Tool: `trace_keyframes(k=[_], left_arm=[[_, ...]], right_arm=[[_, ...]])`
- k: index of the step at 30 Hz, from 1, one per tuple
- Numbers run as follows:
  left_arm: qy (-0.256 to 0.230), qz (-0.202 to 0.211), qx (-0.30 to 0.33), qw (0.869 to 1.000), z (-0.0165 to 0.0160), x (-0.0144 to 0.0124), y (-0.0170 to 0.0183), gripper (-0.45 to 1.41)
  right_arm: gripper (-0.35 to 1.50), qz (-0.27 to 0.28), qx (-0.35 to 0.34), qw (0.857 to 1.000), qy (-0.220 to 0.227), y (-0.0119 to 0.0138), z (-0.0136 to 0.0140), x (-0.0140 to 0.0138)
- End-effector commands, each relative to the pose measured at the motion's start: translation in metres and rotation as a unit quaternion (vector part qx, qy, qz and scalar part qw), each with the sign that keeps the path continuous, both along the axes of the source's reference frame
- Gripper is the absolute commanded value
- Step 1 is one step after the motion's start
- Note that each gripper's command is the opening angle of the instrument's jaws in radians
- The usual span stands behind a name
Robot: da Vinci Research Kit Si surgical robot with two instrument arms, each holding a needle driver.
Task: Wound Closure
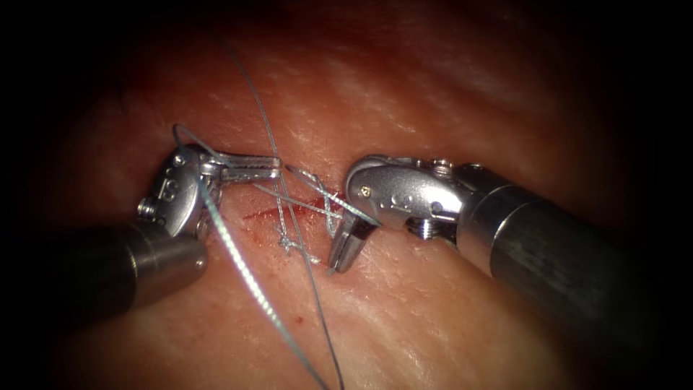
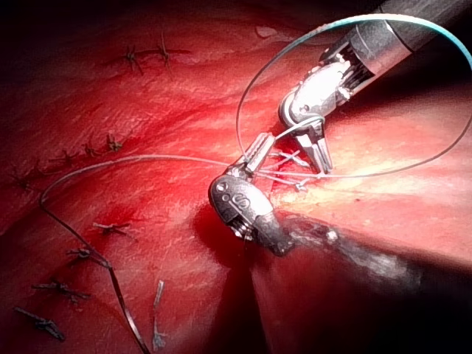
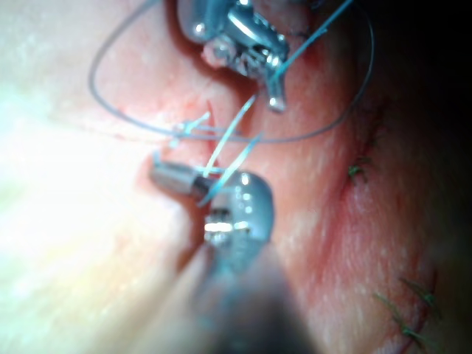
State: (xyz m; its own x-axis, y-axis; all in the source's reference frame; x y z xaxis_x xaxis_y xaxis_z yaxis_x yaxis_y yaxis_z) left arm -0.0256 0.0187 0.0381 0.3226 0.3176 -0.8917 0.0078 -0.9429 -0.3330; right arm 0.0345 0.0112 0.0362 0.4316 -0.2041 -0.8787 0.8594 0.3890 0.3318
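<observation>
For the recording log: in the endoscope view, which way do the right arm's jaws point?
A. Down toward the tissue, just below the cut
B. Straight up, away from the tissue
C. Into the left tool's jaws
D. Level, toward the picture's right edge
A: the right tool bends down at its wrist, its tips by the tissue just below the cut, apart from the left tool.

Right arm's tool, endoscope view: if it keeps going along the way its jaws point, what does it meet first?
The right arm's silver needle driver points down and slightly left, its shut tips just over the pale pink tissue below the red cut. Likely first contact: tissue, near the knotted thread ends; depth unclear.
</observation>
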Motion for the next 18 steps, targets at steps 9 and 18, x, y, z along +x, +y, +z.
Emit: trace_keyframes(k=[9, 18], left_arm=[[-0.005, 0.041, -0.034, 0.999, -0.0002, -0.0014, -0.0064, -0.45], [-0.002, 0.066, -0.031, 0.997, -0.0041, -0.0036, -0.0158, -0.45]], right_arm=[[-0.35, 0.091, 0.026, 0.995, 0.019, 0.0043, -0.0011, -0.0001], [-0.35, 0.164, 0.028, 0.986, 0.017, 0.0078, -0.0013, 0.0005]])
